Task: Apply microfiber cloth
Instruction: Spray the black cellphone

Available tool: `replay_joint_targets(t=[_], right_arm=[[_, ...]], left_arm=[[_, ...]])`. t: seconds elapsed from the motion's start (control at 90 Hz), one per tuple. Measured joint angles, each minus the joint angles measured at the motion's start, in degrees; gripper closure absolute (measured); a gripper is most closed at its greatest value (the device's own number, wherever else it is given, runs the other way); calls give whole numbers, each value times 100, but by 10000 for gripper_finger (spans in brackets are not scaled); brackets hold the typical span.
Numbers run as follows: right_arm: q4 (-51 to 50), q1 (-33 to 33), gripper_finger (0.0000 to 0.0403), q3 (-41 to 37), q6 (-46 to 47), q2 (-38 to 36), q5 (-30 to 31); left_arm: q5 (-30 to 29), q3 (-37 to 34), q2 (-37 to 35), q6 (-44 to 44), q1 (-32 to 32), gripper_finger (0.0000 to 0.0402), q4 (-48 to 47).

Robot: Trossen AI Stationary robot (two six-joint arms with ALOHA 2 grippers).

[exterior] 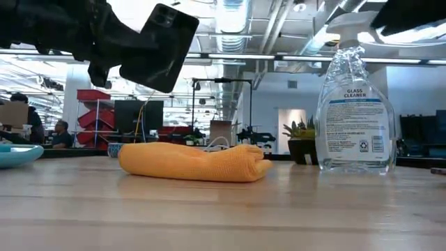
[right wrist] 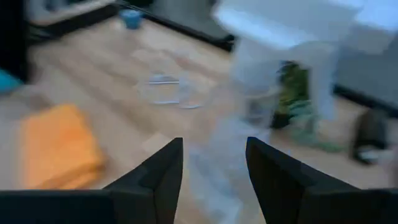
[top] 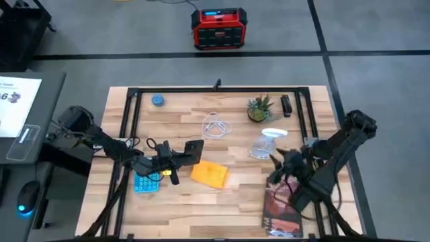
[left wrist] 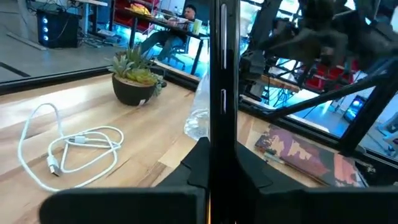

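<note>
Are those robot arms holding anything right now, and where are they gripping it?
The left tool holds the black smartphone above the table by its lower end. The right tool is open and empty, near the glass cleaner bottle.

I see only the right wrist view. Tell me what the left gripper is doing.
Observer: The left gripper holds a phone up in the air, clear of the table.
Operator: Say where the phone is relative to the cloth.
Observer: In the low view it hangs above the cloth's left end, with a clear gap between them.
Operator: Report what is under the right arm.
Observer: A book lies flat on the table there, near the front edge.
</note>
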Motion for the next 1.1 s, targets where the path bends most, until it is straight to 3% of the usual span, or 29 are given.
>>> replay_joint_targets(t=[0.2, 0.344, 0.811, 0.967, 1.1], right_arm=[[429, -492, 143, -10, -1742, 4, 56], [448, -940, 107, -9, -1517, -6, 53], [1215, -2084, 103, -10, -1397, 34, 912], [1452, -2265, 110, -9, -2014, 33, 1002], [1743, -2307, 142, -9, -2663, 33, 988]], left_arm=[[12, 0, 0, -5, 14, 391, 4], [27, 0, 0, -2, 29, 391, 7], [27, 0, 0, -2, 40, 391, 2], [27, 0, 0, -13, 40, 391, -90], [27, 0, 0, -23, 40, 391, -90]])
